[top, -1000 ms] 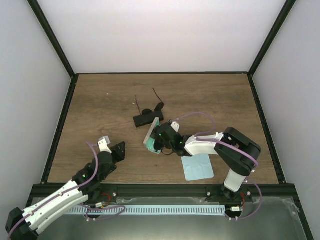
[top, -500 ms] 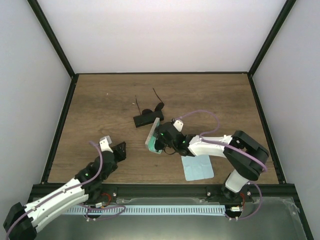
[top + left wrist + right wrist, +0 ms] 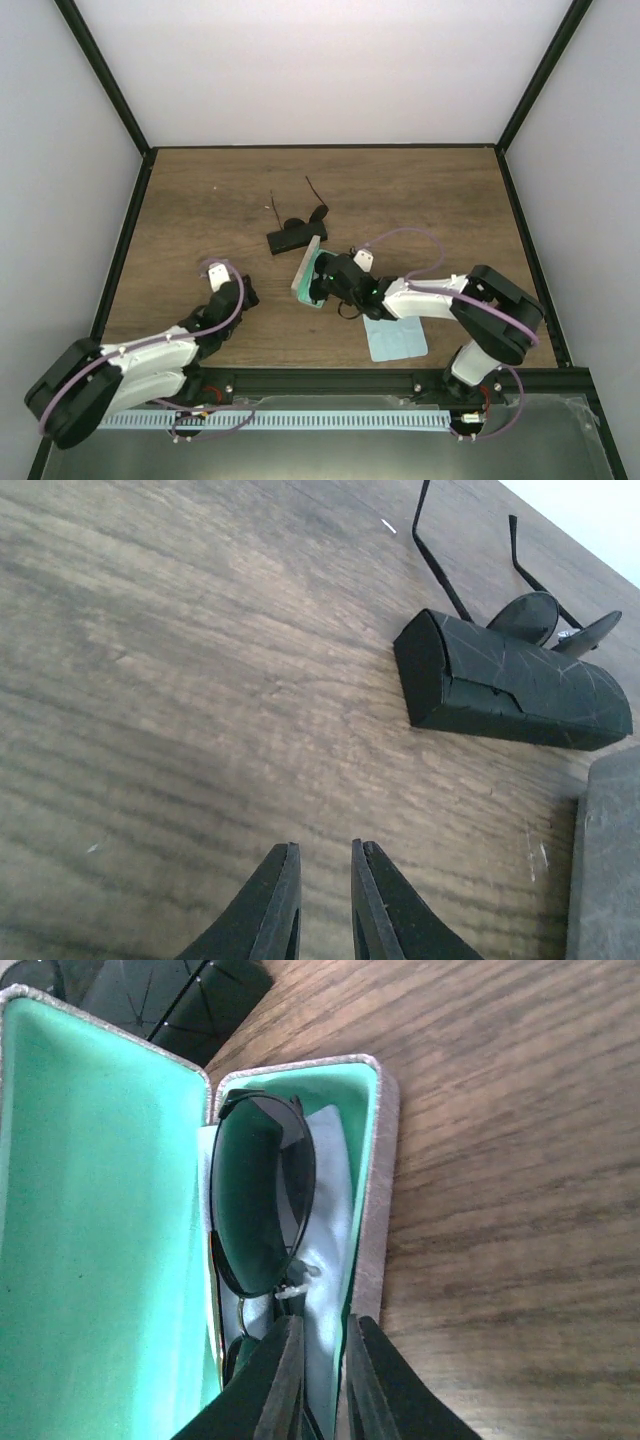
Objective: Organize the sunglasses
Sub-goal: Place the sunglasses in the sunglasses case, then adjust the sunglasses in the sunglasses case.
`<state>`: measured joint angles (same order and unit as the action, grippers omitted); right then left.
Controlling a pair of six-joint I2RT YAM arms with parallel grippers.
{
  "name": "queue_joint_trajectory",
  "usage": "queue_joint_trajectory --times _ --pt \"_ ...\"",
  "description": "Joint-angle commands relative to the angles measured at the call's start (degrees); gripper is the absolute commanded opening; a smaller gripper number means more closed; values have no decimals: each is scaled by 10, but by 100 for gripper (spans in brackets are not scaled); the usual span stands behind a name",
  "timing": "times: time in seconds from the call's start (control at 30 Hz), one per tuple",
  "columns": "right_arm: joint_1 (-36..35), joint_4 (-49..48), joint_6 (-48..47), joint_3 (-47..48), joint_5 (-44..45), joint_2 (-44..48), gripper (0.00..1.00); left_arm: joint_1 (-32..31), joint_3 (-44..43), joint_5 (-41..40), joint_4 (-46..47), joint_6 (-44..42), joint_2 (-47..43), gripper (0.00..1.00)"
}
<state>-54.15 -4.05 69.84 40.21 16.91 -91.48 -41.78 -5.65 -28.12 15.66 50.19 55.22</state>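
Step in hand: tucking sunglasses (image 3: 262,1200) into green case (image 3: 100,1210), right gripper (image 3: 326,1326) pressed nearly together, perhaps nipping frame. Next: closing it, fetching second pair (image 3: 528,613) beside black case (image 3: 510,680); left gripper (image 3: 325,850) slightly open, empty.

I read no text, label, brand or number on the faceted black oblong case (image 3: 515,685), green-lined open case (image 3: 100,1210) or brown wooden tabletop (image 3: 150,680).

Matt, grained wood table (image 3: 150,680); black case (image 3: 510,685) faintly glossy; open case (image 3: 100,1210) lined smooth green; sunglasses (image 3: 262,1200) with glossy lenses.
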Motion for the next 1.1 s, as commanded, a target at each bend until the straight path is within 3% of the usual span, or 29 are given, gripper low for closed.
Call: queue_joint_trajectory --times 0.0,0.43,1.07 --pt "-4 9 3 -18 11 37 11 24 -43 26 126 -44 81 16" --pt "-12 -23 7 -41 -29 19 6 24 -120 112 237 -58 270 12" --pt "-48 -11 7 -2 -34 -12 6 19 -132 161 268 -43 335 12"
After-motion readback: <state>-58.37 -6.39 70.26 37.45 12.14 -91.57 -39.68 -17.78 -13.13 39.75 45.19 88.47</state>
